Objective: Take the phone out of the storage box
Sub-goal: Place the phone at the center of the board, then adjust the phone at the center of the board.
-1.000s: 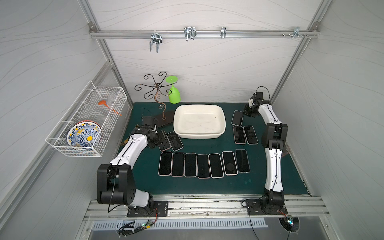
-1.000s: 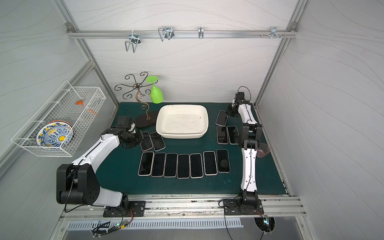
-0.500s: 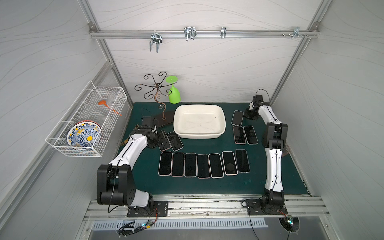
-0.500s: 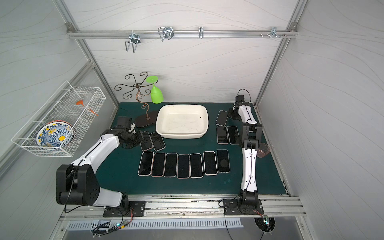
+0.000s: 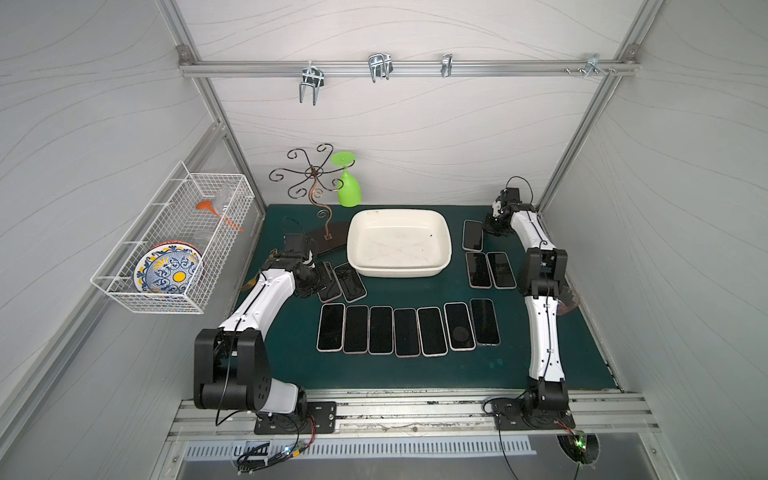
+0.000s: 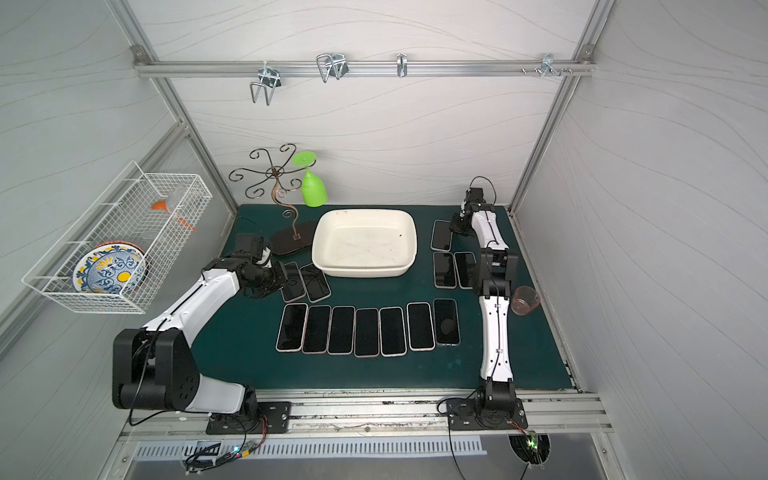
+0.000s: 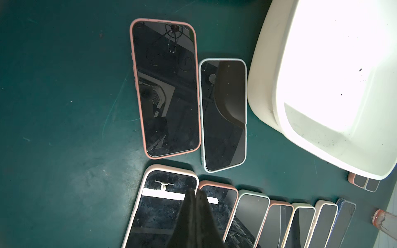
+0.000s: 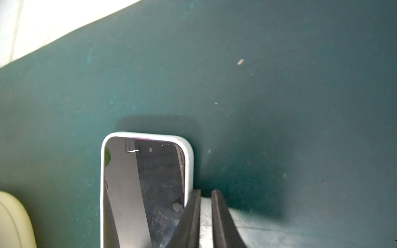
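Observation:
The cream storage box (image 5: 446, 232) (image 6: 413, 237) stands at the back middle of the green mat, and its inside shows no phone. Just right of it a white-cased phone (image 5: 473, 235) (image 8: 146, 182) lies flat on the mat. My right gripper (image 5: 490, 226) (image 8: 205, 191) sits low at that phone's right edge, its jaws a narrow gap apart with nothing between them. My left gripper (image 5: 322, 280) (image 7: 196, 191) is shut and empty. It hovers left of the box over a pink-cased phone (image 7: 165, 90) and a pale blue-cased one (image 7: 223, 116).
Several phones (image 5: 405, 330) lie in a row across the front of the mat, and two more (image 5: 490, 270) lie right of the box. A metal stand with a green glass (image 5: 348, 189) is behind. A wire basket (image 5: 174, 249) hangs left. A pinkish cup (image 6: 525, 300) lies by the right arm.
My right gripper has sunk a little beside the back right phone, and its jaws have parted slightly. The left arm has not moved.

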Robot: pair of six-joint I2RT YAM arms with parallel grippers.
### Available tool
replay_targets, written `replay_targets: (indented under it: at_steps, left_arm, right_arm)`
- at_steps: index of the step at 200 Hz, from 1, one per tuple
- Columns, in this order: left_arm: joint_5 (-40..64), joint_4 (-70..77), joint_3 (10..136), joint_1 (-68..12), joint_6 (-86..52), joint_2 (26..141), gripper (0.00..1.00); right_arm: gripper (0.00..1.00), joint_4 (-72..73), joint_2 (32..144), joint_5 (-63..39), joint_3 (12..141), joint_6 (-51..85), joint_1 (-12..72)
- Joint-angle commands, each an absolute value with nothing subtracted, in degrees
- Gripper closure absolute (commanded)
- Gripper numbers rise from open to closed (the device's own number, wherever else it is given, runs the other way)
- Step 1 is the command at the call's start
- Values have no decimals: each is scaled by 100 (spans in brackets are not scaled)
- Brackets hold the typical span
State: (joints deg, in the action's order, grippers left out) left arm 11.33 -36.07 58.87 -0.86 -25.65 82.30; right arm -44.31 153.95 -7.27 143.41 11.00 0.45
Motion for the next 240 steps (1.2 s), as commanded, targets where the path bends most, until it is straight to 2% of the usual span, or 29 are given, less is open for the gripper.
replay_targets:
  at_steps: [1, 69, 84, 102, 130, 155, 170, 181, 192, 207, 219, 240]
  left_arm:
    - [1195, -3511, 5940, -70, -2506, 8243, 100]
    - [1216, -3409, 5826, -75, -2575, 8063, 100]
    - [1148, -3470, 5837, -70, -2566, 7995, 92]
    - [889, -3637, 5835, -78, -2622, 7856, 71]
    - [94, -3971, 5803, -70, -2921, 7505, 52]
    - [-516, -3927, 5639, -64, -3147, 7299, 46]
    - [-497, -3898, 5612, -5, -3262, 7525, 48]
    - [-394, -3756, 5536, 91, -3382, 7763, 54]
    - [-247, -3568, 5493, 211, -3485, 8018, 66]
    - [-446, -3311, 5523, 284, -3508, 8380, 88]
    - [-466, -3214, 5661, 419, -3562, 8725, 100]
    - [-643, -3044, 5916, 567, -3655, 9192, 100]
  right_arm:
    - [78, -4443, 15582, -1023, 14474, 858, 157]
    - [67, -4357, 15470, -887, 14371, 955, 126]
    - [58, -4006, 15103, -756, 13865, 1227, 5]
    - [56, -3388, 14427, -713, 13007, 1520, -168]
    - [50, -3056, 13593, -634, 12337, 1488, -246]
    - [48, -3401, 13136, -753, 12298, 1408, -237]
    - [46, -3498, 12830, -730, 12130, 1380, -195]
    - [46, -3530, 12622, -766, 11998, 1382, -161]
    - [46, -3673, 12460, -802, 11959, 1378, -125]
    - [46, -3845, 12186, -881, 11852, 1328, -52]
    - [46, -3921, 11906, -880, 11689, 1269, 18]
    - [46, -3963, 11344, -863, 11307, 1187, 122]
